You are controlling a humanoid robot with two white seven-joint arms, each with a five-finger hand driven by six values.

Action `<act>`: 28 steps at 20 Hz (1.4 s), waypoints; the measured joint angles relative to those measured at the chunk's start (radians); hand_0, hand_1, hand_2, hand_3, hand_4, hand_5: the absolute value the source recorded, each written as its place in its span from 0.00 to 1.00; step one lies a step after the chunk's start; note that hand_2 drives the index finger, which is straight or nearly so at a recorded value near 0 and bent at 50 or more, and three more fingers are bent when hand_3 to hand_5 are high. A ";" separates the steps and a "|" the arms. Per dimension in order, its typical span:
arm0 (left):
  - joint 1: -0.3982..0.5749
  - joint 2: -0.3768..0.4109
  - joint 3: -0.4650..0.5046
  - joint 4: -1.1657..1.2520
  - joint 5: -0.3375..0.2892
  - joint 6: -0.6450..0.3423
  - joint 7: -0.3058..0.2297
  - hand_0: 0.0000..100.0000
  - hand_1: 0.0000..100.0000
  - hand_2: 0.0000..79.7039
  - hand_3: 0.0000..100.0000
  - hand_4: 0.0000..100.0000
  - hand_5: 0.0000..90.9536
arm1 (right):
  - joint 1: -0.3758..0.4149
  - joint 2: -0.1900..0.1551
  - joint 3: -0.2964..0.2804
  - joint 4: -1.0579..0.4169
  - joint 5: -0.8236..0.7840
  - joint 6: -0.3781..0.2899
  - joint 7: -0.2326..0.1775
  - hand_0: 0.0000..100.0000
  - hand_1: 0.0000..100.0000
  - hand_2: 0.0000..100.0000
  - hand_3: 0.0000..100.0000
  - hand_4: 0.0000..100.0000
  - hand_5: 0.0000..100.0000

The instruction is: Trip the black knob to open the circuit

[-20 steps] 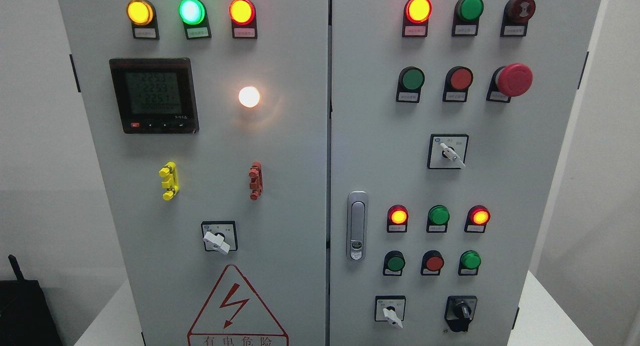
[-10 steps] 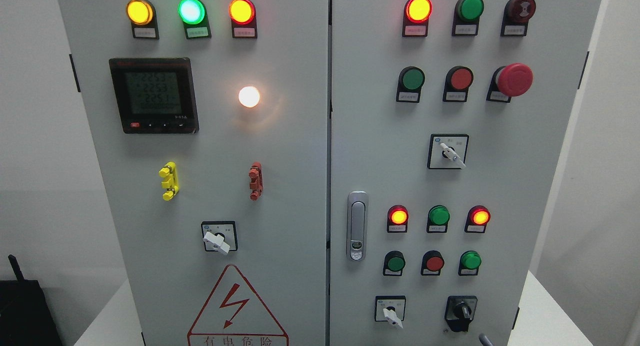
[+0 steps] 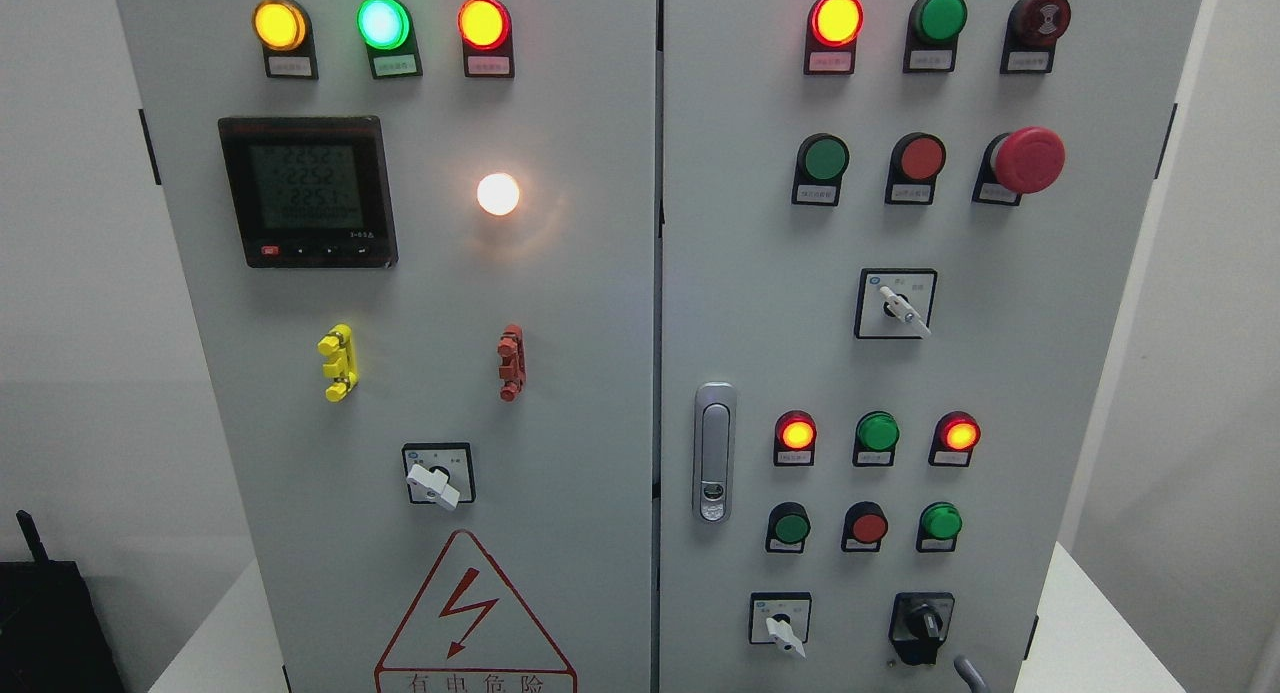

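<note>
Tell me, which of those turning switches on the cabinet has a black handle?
The black knob at the bottom right of the right door. The other three switches have white handles.

One black knob [image 3: 922, 627], three white selector switches [image 3: 432, 481]

Electrical test lab or training rm: a grey two-door control cabinet [image 3: 600, 303] fills the view, standing on a white bench [image 3: 1080, 623] vs. plain white walls. On the cabinet's left door, a digital power meter [image 3: 308, 191] sits below lit indicator lamps [image 3: 381, 23], w/ a high-voltage warning triangle [image 3: 470, 613] at the bottom. The right door carries pushbuttons, rotary switches & a red emergency stop [image 3: 1028, 159].
</note>
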 measured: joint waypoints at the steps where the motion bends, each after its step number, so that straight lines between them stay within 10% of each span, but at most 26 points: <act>1: 0.000 0.000 0.000 0.000 0.000 0.000 0.000 0.12 0.39 0.00 0.00 0.00 0.00 | -0.002 0.000 0.000 0.000 0.000 0.000 0.000 0.00 0.01 0.02 1.00 1.00 1.00; 28: 0.000 0.000 0.000 0.000 0.000 0.000 0.000 0.12 0.39 0.00 0.00 0.00 0.00 | -0.003 0.001 0.042 -0.006 0.000 0.005 0.003 0.00 0.02 0.04 1.00 1.00 1.00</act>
